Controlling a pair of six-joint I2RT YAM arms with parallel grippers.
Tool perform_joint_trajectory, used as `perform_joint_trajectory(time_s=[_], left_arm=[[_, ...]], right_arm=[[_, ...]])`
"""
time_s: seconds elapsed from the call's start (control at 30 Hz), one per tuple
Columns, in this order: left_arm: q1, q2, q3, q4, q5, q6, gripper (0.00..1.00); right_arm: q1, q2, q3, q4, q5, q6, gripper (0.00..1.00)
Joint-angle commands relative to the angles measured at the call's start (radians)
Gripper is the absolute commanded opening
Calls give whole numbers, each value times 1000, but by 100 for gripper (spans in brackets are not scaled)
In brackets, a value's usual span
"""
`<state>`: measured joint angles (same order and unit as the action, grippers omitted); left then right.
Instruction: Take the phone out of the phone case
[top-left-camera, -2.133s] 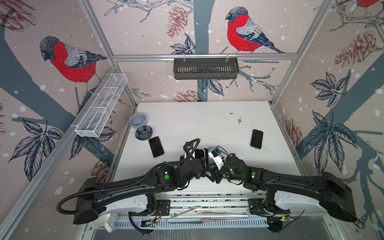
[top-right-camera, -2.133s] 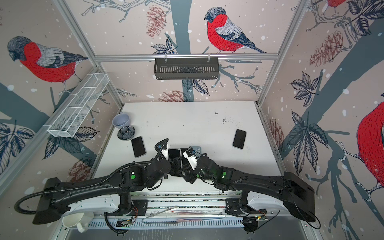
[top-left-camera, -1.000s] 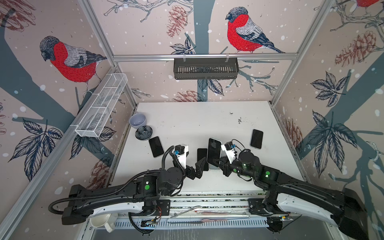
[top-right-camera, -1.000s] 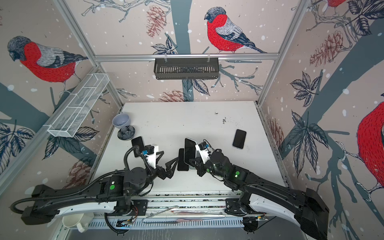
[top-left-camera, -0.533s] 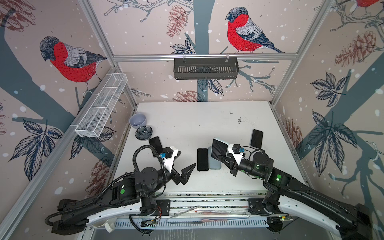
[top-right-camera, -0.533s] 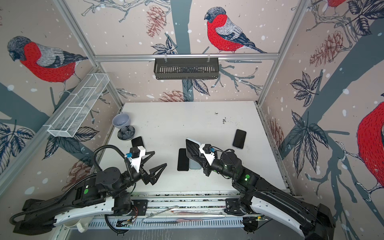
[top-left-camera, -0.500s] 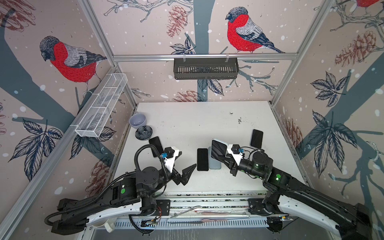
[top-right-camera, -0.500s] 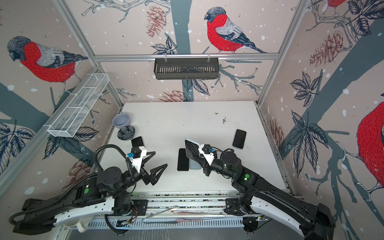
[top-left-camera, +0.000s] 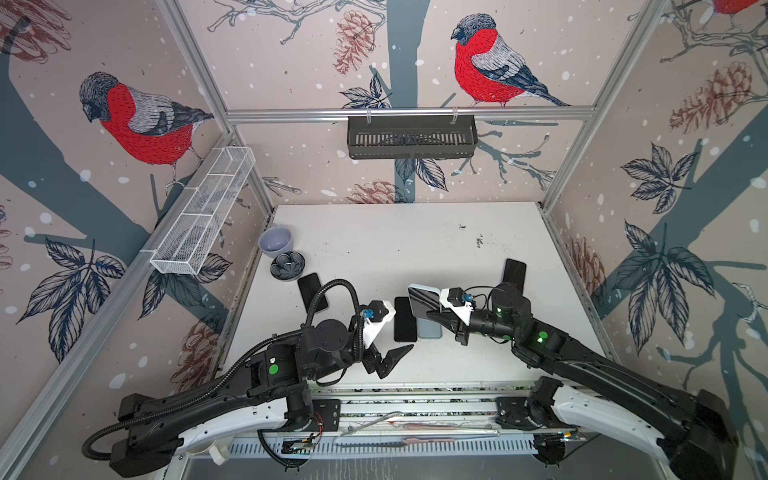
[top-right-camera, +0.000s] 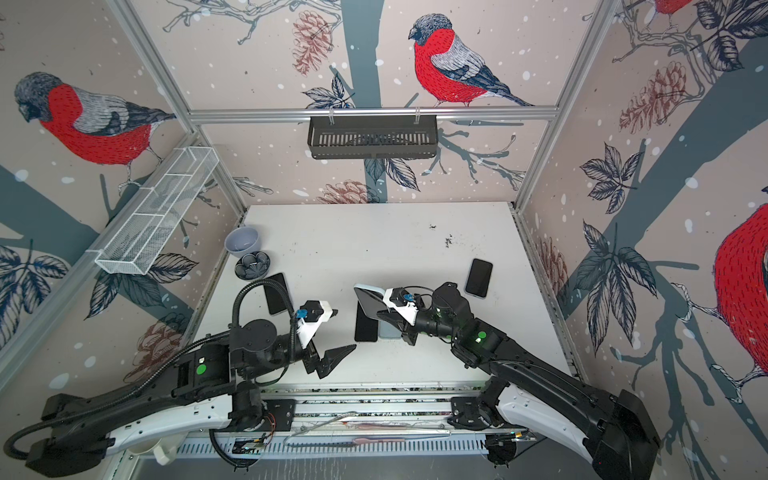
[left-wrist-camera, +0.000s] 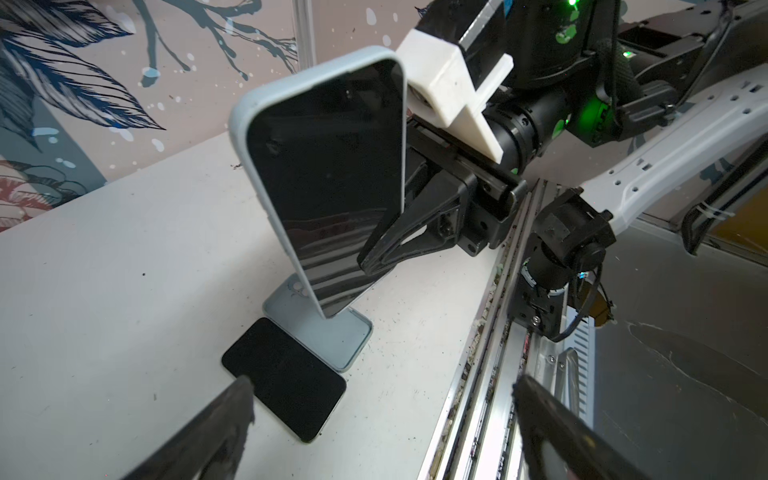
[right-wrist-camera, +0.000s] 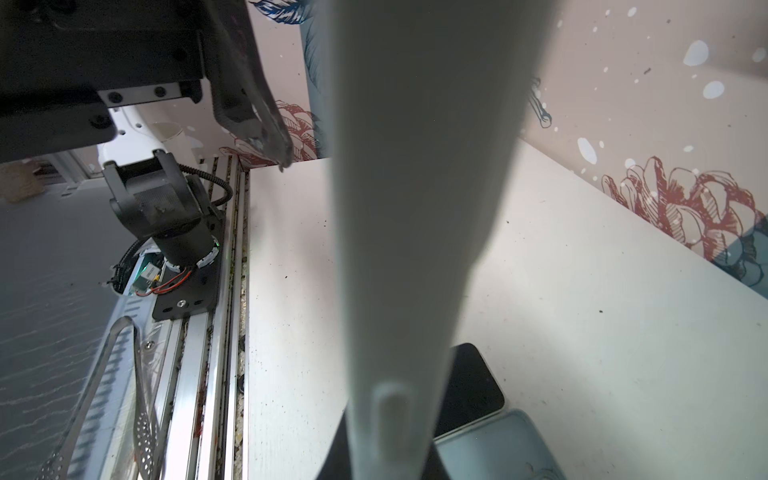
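– Starting on the left: the left gripper (top-left-camera: 388, 362) hangs high over the near edge of the table (top-left-camera: 415, 241), jaws spread wide, nothing between them. What worries you there?

– It is well apart from the work. To help, it has to reach in, and the loose phone (top-left-camera: 405, 319) lies flat just ahead of it, right beside the empty case (top-left-camera: 429, 330). A low sweep could shove either one.

– And further right?

– The phone (left-wrist-camera: 328, 187) sits in its pale blue phone case (left-wrist-camera: 249, 112), held upright above that empty case. The right gripper (top-left-camera: 435, 316) is clamped on it near the lower end, across face and back as far as I can tell.

– So this phone isn't out.

– Not this one, I judge. The rim wraps the screen all round. The risk is the grip itself: pinching front and back presses the phone into the case, so a push from the left may only twist the whole thing in the jaws or lever it loose. If it slips, it drops onto the case and phone below.

– Anything else?

– Glossy screen, narrow pinch, a long stretch standing free above it. The left fingers need the rim, not the glass. If they catch the glass, they will likely skate off.
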<state>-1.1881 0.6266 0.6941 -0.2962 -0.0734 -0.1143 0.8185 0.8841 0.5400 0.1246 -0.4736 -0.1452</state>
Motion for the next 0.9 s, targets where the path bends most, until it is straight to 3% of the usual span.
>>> perform_joint_trajectory(time_s=[0.0,0.23,0.57,0.87], left_arm=[[48,-1,-4,90,154,60,96],[183,49,2,121,366,124,93],[283,180,91,130,497,171,82],[305,216,112,142,579,168,54]], right_arm=[[-10,-3,-13,42,-89,-75,0],[-85,13,-33,84,-313,-86,0],[-90,11,-37,64,-399,-107,0],[-76,45,-36,56,-395,-114,0]])
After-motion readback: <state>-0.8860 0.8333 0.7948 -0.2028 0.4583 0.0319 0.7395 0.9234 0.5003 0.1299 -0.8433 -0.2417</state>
